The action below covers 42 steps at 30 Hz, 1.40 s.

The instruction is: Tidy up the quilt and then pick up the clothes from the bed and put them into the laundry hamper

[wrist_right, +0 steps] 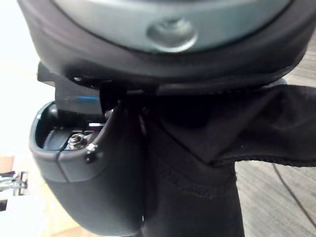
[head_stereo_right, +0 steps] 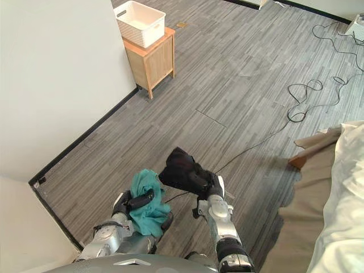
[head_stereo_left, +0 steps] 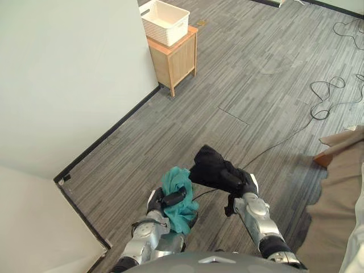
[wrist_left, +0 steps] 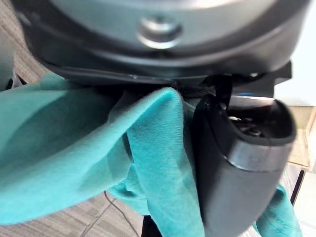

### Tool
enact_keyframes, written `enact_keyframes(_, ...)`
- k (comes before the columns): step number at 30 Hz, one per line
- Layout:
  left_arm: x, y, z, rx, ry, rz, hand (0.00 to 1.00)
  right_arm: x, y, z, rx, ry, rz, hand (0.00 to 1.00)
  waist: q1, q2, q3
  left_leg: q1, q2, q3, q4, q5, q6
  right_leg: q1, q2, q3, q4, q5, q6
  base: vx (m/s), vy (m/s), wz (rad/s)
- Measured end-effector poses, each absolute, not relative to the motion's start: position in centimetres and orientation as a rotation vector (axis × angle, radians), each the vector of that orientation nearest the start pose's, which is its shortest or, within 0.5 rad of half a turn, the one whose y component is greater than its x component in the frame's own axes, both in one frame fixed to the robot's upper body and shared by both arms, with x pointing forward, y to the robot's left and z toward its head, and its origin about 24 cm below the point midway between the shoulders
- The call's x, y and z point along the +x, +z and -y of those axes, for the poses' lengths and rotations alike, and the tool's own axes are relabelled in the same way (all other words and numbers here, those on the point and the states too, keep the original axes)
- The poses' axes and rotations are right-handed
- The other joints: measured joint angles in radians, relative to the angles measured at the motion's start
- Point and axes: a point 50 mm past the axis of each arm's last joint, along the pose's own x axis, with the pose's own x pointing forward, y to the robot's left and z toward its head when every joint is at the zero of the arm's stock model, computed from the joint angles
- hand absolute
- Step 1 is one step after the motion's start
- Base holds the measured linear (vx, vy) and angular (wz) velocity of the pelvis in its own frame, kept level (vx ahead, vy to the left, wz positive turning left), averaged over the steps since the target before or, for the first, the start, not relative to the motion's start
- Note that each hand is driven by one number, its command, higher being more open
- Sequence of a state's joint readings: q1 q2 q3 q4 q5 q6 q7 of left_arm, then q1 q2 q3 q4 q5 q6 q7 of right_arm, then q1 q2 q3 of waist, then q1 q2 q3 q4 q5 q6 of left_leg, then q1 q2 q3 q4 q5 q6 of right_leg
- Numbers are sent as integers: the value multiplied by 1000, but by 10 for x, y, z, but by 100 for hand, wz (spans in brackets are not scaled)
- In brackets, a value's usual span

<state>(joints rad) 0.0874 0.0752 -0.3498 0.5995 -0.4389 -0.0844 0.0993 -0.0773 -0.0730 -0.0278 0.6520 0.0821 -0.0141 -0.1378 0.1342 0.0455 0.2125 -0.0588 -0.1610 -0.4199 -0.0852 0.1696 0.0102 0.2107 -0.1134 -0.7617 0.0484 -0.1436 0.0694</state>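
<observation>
Left hand (head_stereo_left: 172,198) clenched round teal garment (head_stereo_left: 181,211), right hand (head_stereo_left: 245,183) clenched round black garment (head_stereo_left: 210,166); both raised side by side, well short of white hamper (head_stereo_left: 165,21).

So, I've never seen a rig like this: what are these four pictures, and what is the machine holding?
It is a humanoid robot with two arms. The two wide pictures come from its head, looking down at a grey plank floor. Its left hand is curled round a crumpled teal cloth garment; its right hand grips a black cloth garment. The two close pictures come from wrist cameras, looking along each hand. Ahead, a white slatted plastic basket sits on a small wooden cabinet.
</observation>
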Motion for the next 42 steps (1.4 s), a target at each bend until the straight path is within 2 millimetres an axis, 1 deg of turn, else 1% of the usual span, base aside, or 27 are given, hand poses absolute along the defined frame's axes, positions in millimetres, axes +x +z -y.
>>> enact_keyframes(2,172,-103,-114,-231,-39,-670,0,225,-80,181,-25,-189,-561,0,0,-3,2,2,0,2,-1,-1,-2,1,-1,3,1,0,0,-72,-38,-5)
enact_keyframes(6,171,-104,-116,-230,-33,-672,0,208,-91,180,-13,-197,-614,0,-1,-3,2,9,3,15,-4,-12,-10,2,-3,24,2,4,7,-96,-16,-13)
enact_keyframes(7,172,-104,-117,-228,-32,-672,0,200,-95,179,-3,-199,-631,0,-3,-3,2,11,4,21,-5,-13,-8,2,-4,30,1,4,8,-76,-8,-15)
enact_keyframes(8,172,-104,-117,-228,-32,-672,0,199,-95,178,0,-200,-632,0,-3,-3,2,10,5,23,-5,-14,-8,2,-4,31,1,4,8,-91,-10,-15)
enact_keyframes(10,171,-104,-118,-227,-28,-673,0,187,-99,175,21,-200,-648,0,-5,-4,2,11,7,33,-5,-15,-7,0,-4,44,0,5,9,-78,-13,-12)
enact_keyframes(13,171,-104,-119,-228,-27,-673,0,177,-102,174,30,-198,-665,0,-10,-4,2,12,7,42,-5,-20,2,-2,-6,53,0,8,14,-63,-18,-9)
enact_keyframes(17,169,-105,-120,-252,-13,-682,0,168,-105,173,40,-205,-684,0,-29,-10,1,13,6,51,-5,-21,3,-4,-10,58,-1,8,15,-28,-27,-6)
enact_keyframes(20,165,-103,-120,-264,-15,-674,0,159,-103,173,58,-225,-678,0,-32,-14,-1,13,10,80,-4,-22,5,-15,-12,88,-1,8,14,-23,-43,-23)
enact_keyframes(23,165,-101,-118,-271,-24,-664,0,152,-105,175,64,-243,-689,0,-35,-15,-1,18,16,99,-4,-26,5,-18,-12,108,-1,8,13,-39,-41,-23)
enact_keyframes(26,164,-101,-118,-274,-28,-662,0,148,-107,174,68,-250,-700,0,-53,-21,-5,24,21,116,-4,-29,5,-17,-10,121,0,8,13,-58,-31,-15)
enact_keyframes(29,158,-104,-119,-271,-21,-680,0,144,-109,173,76,-258,-713,0,-57,-31,-13,32,28,131,-5,-42,-4,-16,-9,138,0,8,12,-57,-29,-20)
enact_keyframes(30,157,-105,-119,-270,-20,-684,0,140,-110,173,83,-271,-724,0,-57,-33,-15,32,30,135,-5,-44,-4,-16,-7,139,-1,8,12,-64,-35,-8)
enact_keyframes(33,152,-108,-120,-269,-13,-701,0,129,-115,173,75,-300,-760,0,-57,-33,-17,33,33,137,-5,-46,-4,-15,-5,138,-1,7,11,-50,-23,-1)
enact_keyframes(37,149,-112,-123,-257,11,-729,0,119,-124,172,54,-293,-828,0,-59,-35,-22,33,33,137,-5,-47,-4,-15,-5,137,-1,7,10,-29,-11,0)
enact_keyframes(42,147,-118,-130,-251,54,-754,0,117,-128,170,57,-295,-853,0,-61,-45,-33,35,32,137,-5,-45,-2,-13,-6,137,-3,7,10,-22,-7,0)
